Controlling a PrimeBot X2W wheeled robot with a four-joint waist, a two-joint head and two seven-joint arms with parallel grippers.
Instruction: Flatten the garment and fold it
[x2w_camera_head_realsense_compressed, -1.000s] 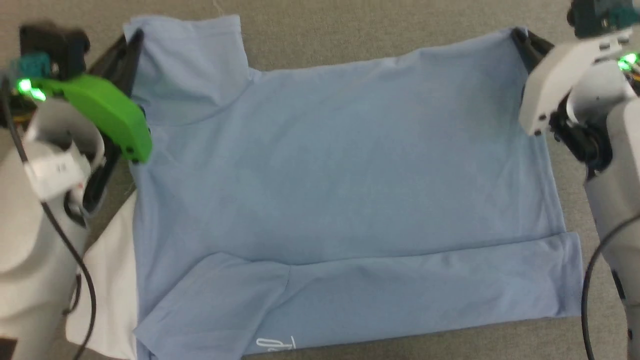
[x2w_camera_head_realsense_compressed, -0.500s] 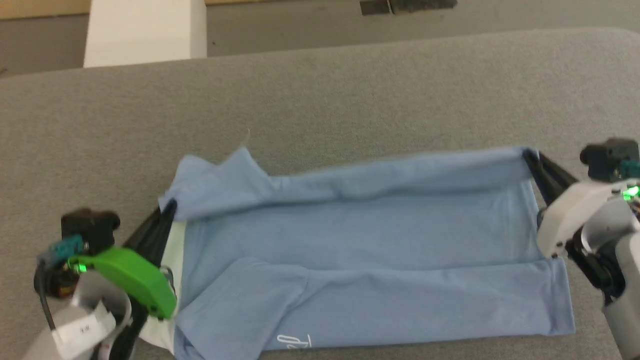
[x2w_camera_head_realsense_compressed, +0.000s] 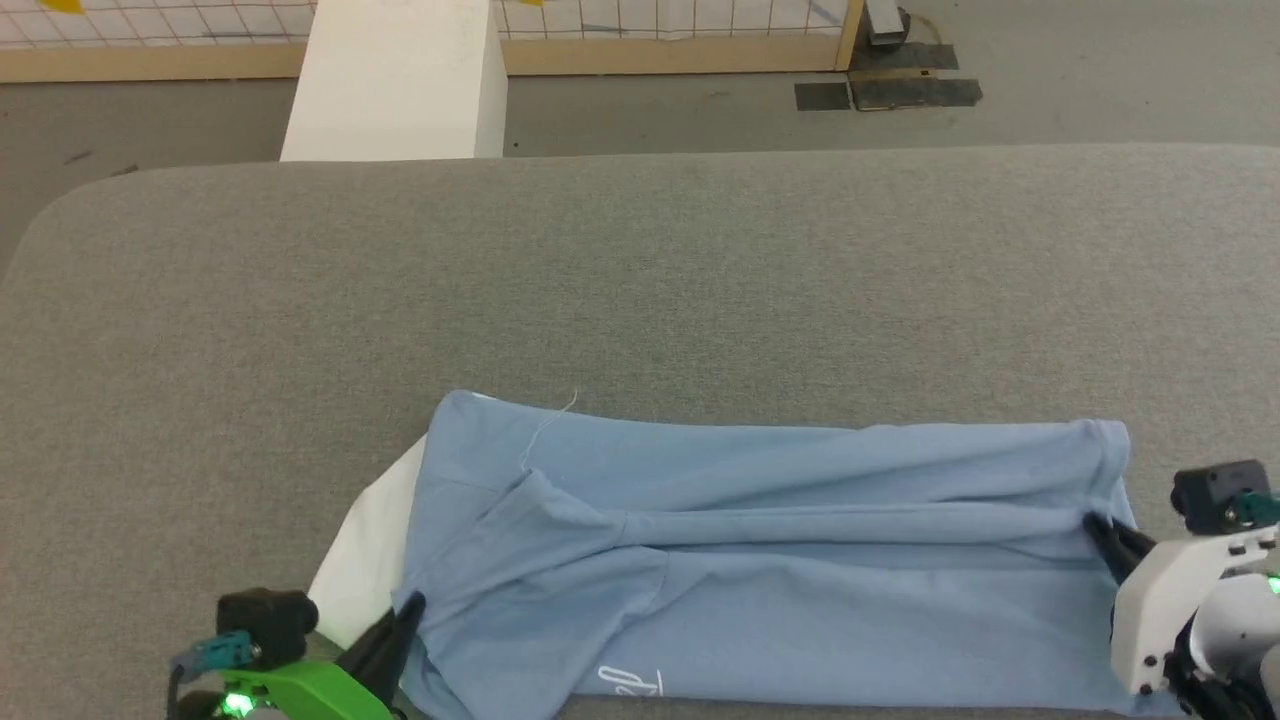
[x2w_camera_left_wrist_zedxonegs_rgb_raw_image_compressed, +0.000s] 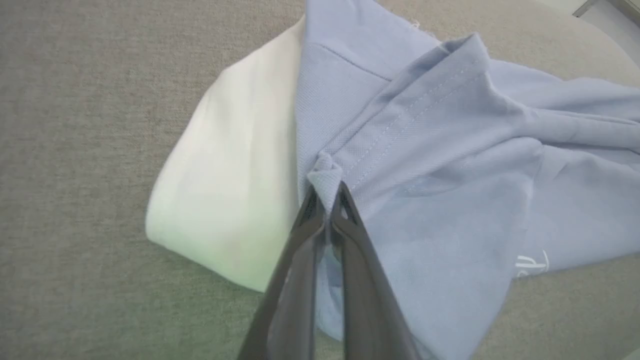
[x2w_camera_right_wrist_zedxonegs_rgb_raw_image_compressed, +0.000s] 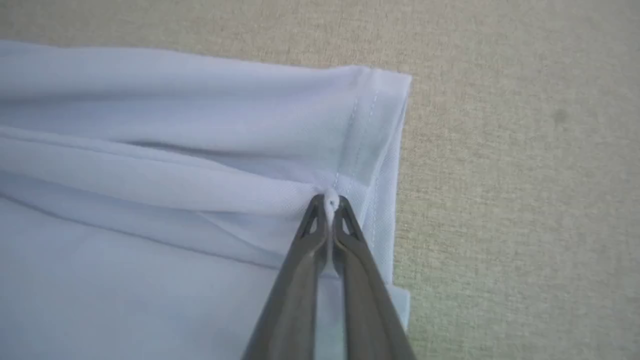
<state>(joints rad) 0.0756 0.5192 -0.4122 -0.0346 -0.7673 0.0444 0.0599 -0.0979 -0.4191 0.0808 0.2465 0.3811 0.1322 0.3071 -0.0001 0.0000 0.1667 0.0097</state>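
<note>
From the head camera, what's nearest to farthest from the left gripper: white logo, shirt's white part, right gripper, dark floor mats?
From the left gripper:
1. White panel, just beside it.
2. White logo, on the garment's near edge.
3. Right gripper, at the garment's far end.
4. Dark mats, on the far floor.

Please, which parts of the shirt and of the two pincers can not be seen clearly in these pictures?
1. Head view: the near left corner of the garment is cut off by the bottom edge; its logo is too small to read.
2. Head view: the left pincer and the right pincer are shut on the garment, but their arms are cut off by the picture's edges.
3. Wrist views: how many layers each pincer holds is hidden by the folds.
</note>
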